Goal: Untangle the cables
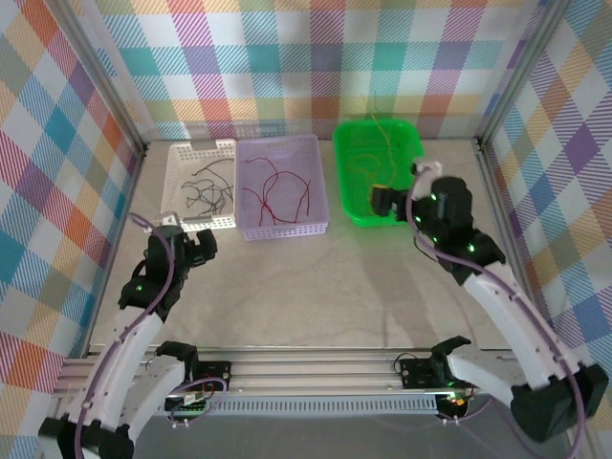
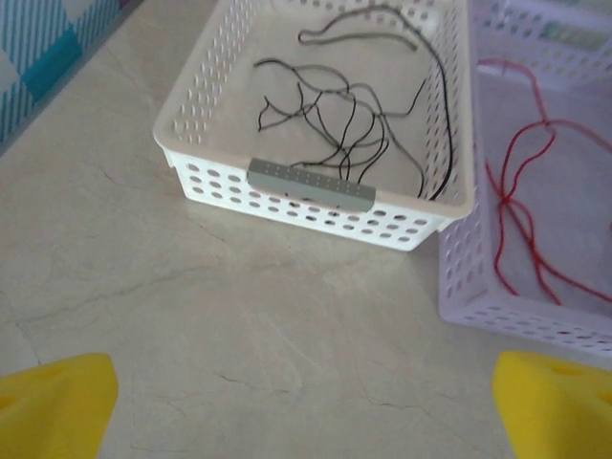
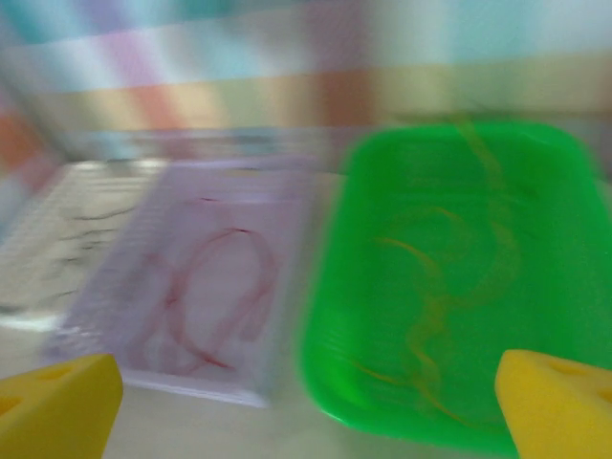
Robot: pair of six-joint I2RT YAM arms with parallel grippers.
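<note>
From above, we see black cables (image 1: 206, 186) in the white basket (image 1: 182, 151), red cables (image 1: 277, 191) in the lilac basket (image 1: 282, 141) and orange-yellow cables (image 1: 378, 158) in the green tray (image 1: 346, 134). The left gripper (image 1: 201, 241), spread, sits just before the white basket. The right gripper (image 1: 379, 201), spread, hangs over the tray's near edge. Left wrist: black strands lie dead ahead. Right wrist, blurred: yellow strands run lengthwise, ahead-right.

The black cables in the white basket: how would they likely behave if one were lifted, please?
The black cables lie in loose curls, so they would probably droop limply. Thin, they are likely very light and hard to pinch. Their strands cross in the white basket, so lifting one may drag others along.
</note>
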